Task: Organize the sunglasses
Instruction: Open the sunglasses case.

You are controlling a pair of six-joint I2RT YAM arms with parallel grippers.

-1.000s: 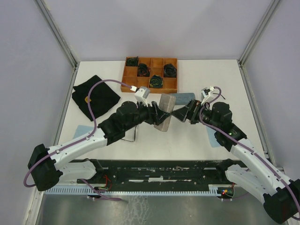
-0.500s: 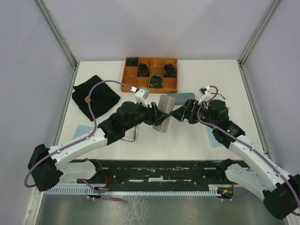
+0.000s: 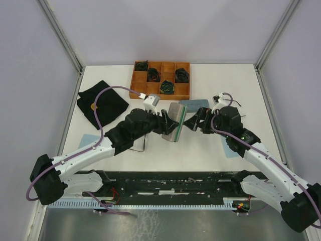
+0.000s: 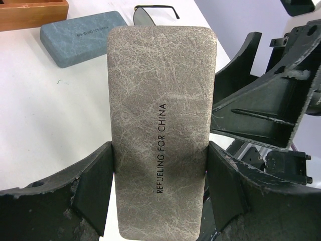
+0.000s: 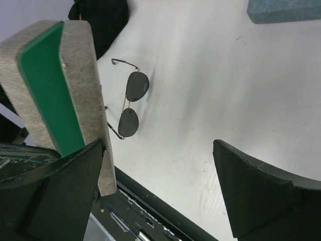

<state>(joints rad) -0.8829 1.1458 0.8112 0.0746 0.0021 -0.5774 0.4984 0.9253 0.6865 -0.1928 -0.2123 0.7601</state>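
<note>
Sunglasses (image 5: pixel 129 103), one pair, standing on the white table (image 3: pixel 195 148) with arms unfolded and both dark lenses upright. On the near side and a little left of the middle, partly under the left arm in the top view, well apart from both grippers. Second pair (image 4: pixel 155 11) seen only in part in the left wrist view, past the far end of the grey case (image 4: pixel 160 100) and near the blue case (image 4: pixel 83 31).

Left gripper (image 3: pixel 168 124) pinching the grey case across its width, one finger on each long side. Case held off the table and tilted, with a green edge showing in the right wrist view. Right gripper (image 5: pixel 160 186) spread wide, holding nothing, facing the case. One finger just beside the case end, contact impossible to tell.

On the far side, wooden tray (image 3: pixel 134 80) with dark green coiled bundles (image 3: pixel 166 87) in some compartments. Black cloth (image 3: pixel 100 103) at far left.
</note>
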